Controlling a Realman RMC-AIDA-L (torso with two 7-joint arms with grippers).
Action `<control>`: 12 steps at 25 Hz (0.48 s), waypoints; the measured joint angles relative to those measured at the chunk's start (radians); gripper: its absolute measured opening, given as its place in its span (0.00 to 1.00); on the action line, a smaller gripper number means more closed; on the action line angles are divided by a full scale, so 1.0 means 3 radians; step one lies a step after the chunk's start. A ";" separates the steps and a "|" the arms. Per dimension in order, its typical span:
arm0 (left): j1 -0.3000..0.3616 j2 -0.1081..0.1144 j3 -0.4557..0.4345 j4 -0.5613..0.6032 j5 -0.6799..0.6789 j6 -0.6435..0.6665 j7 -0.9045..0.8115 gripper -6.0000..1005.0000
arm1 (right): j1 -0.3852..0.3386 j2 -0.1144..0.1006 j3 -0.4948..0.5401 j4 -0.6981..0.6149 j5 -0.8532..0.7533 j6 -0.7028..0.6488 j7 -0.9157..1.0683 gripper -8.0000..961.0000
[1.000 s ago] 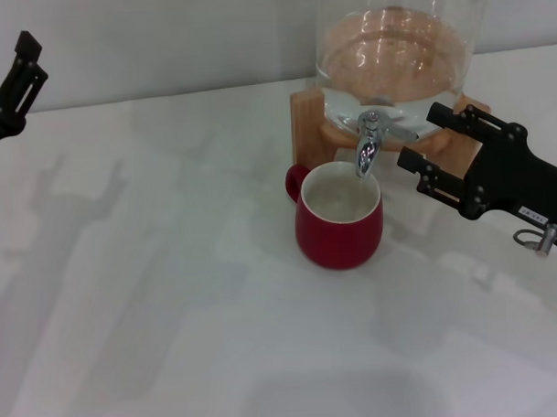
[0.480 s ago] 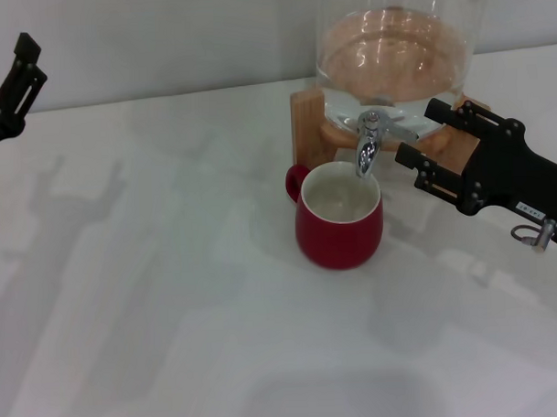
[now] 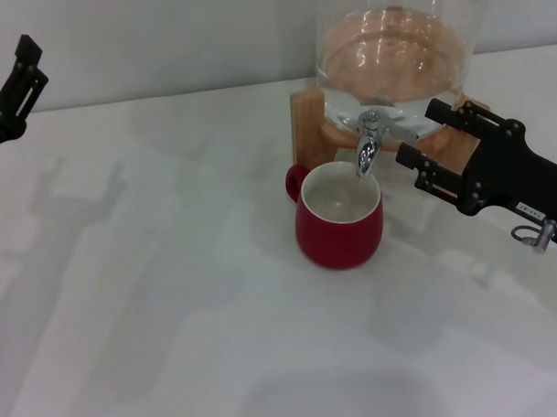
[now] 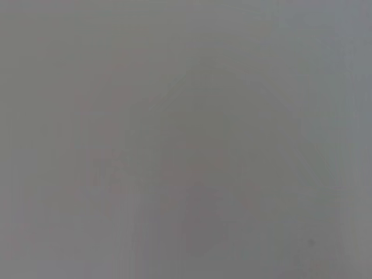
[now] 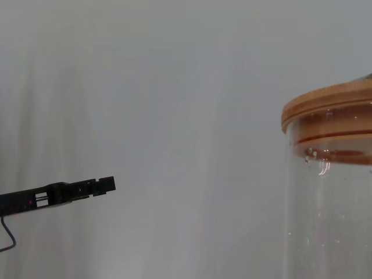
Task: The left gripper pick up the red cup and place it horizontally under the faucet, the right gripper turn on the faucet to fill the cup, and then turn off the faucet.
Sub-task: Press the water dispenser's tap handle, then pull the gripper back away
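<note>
The red cup (image 3: 339, 226) stands upright on the white table, its white inside open upward and its small handle toward the back left. The chrome faucet (image 3: 368, 146) hangs over its rim, with the lever pointing right. My right gripper (image 3: 416, 132) is open just right of the faucet, and the lever's end reaches the gap between its two black prongs. My left gripper (image 3: 9, 90) is raised at the far left edge, well away from the cup. It also shows far off in the right wrist view (image 5: 70, 190). The left wrist view shows only blank grey.
The clear glass dispenser (image 3: 396, 49) holds water and sits on a wooden stand (image 3: 305, 125) at the back, against a pale wall. Its wooden lid (image 5: 328, 113) shows in the right wrist view. White table (image 3: 172, 295) stretches in front and to the left of the cup.
My right gripper has stayed beside the faucet lever. The cup and my left gripper have stayed where they were.
</note>
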 joint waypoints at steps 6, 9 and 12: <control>0.0000 0.0000 0.0000 -0.0001 0.0013 -0.0002 -0.0015 0.89 | 0.0000 0.0006 0.0000 -0.0002 0.0013 -0.0049 -0.0011 0.70; 0.0000 0.0000 0.0000 -0.0001 0.0015 -0.0003 -0.0015 0.89 | -0.0003 0.0015 0.0000 0.0003 0.0018 -0.0069 -0.0035 0.70; 0.0000 0.0000 0.0000 -0.0001 0.0017 -0.0005 -0.0016 0.89 | -0.0004 0.0020 0.0012 0.0007 0.0021 -0.0084 -0.0044 0.70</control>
